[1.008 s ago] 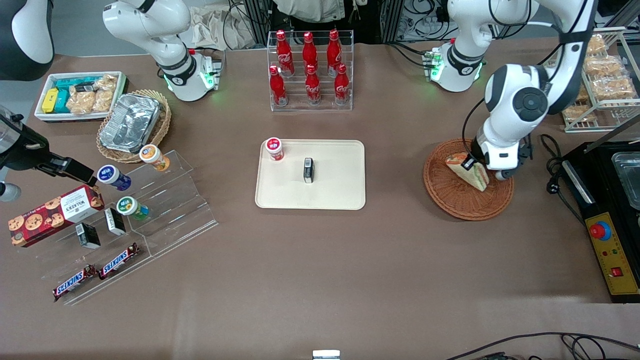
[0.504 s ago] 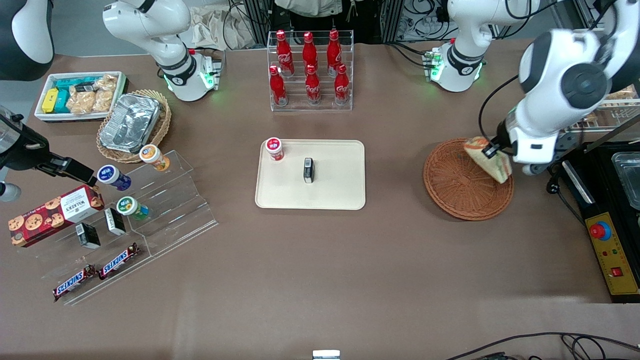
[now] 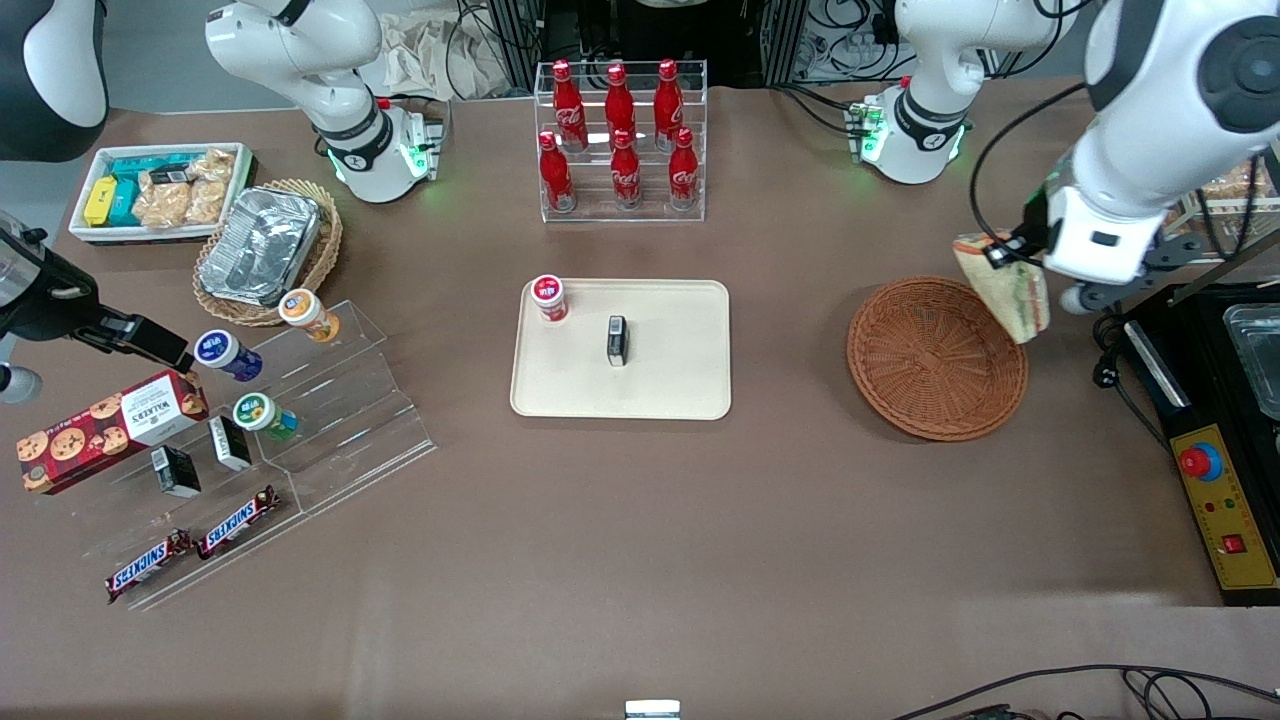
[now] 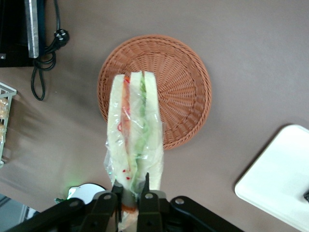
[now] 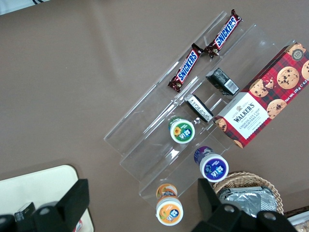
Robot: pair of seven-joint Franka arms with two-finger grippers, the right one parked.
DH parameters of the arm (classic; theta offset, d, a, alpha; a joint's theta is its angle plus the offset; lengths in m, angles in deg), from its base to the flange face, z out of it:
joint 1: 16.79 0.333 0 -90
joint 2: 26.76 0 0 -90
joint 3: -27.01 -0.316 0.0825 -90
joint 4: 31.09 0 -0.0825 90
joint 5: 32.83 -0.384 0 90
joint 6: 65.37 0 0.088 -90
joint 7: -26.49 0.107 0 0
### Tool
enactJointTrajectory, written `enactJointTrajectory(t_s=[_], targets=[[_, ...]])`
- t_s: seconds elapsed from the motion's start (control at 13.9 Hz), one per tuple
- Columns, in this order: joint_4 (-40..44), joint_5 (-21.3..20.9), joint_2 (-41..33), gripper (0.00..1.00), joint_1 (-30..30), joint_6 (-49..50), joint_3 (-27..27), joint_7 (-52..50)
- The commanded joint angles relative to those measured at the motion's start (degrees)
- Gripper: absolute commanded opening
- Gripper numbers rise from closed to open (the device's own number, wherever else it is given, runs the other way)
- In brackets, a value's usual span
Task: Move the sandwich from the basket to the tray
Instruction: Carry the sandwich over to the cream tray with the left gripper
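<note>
The wrapped sandwich (image 3: 1005, 288) hangs in the air above the rim of the round reddish-brown basket (image 3: 930, 365), on the working arm's side of it. My left gripper (image 3: 1000, 254) is shut on the sandwich's upper end. In the left wrist view the sandwich (image 4: 134, 130) hangs down from the gripper (image 4: 131, 191), pale bread with red and green filling, over the basket (image 4: 181, 87), which holds nothing. The cream tray (image 3: 670, 375) lies mid-table, toward the parked arm from the basket; its corner (image 4: 280, 179) shows in the wrist view.
On the tray stand a red-capped small jar (image 3: 549, 297) and a small black box (image 3: 617, 339). A clear rack of red bottles (image 3: 620, 140) stands farther from the camera. A black appliance with a red button (image 3: 1215, 440) lies at the working arm's end.
The gripper has lifted the sandwich out of the basket, rising and drifting toward the working arm's end. The basket is left empty.
</note>
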Motion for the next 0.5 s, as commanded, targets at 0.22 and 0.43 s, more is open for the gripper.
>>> enactJointTrajectory(t_s=[0.22, 0.43], targets=[[0.8, 4.7, 0.3, 0.0, -0.5, 2.9, 7.5, 0.1], [0.9, 7.2, 2.0, 0.0, -4.1, 0.4, 9.3, -0.8]])
